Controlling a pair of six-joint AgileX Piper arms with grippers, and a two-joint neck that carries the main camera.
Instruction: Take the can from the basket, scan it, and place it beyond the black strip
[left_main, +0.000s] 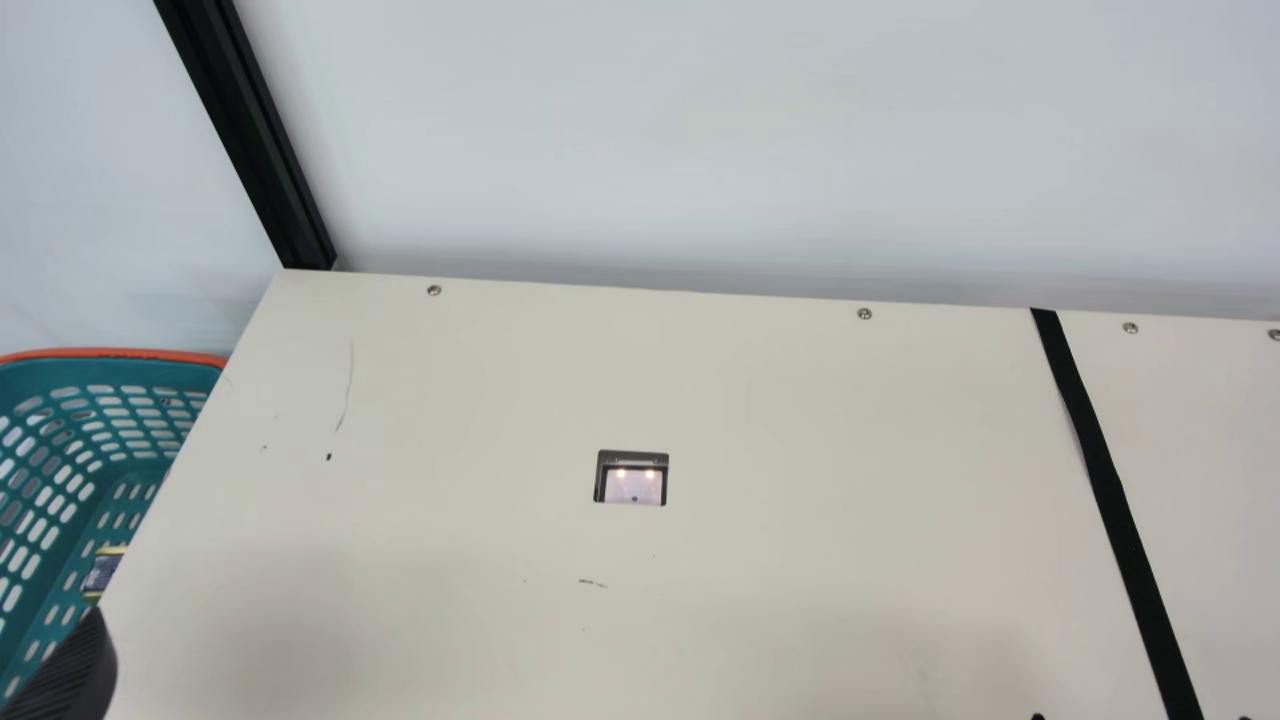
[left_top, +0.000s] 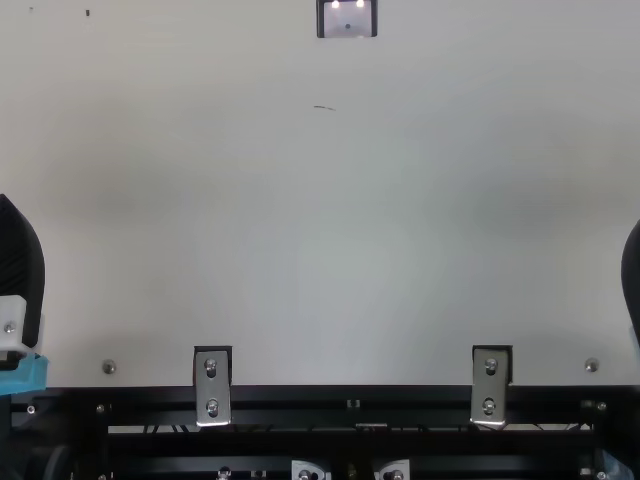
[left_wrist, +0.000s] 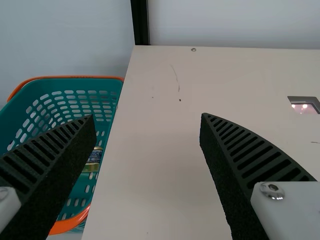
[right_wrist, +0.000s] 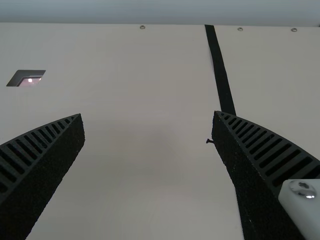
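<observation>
Basket (left_main: 120, 353) sits at the left, just beside the desk (left_main: 480, 400), probably so a pick swings straight over the edge. Can (left_main: 103, 573) is inside it, by the wall nearest the desk; can't tell if it's upright or lying. That spot looks tight: one finger would have to fit between can and wall.

My left pincer (left_wrist: 147, 116) is released, fingers wide, above the desk's near left part. Reads as a ready pose, clear of the rim, wide enough for the can. Next: over the rim, then down.

Scanner window (left_main: 634, 485) is set into the desk mid-way, lit, so the can's code should face it on the pass.

My right pincer (right_wrist: 147, 115) is also released, near side, by the black strip (left_main: 1110, 480). Likely there for placing. Strip marks the limit; drop goes right of it.
</observation>
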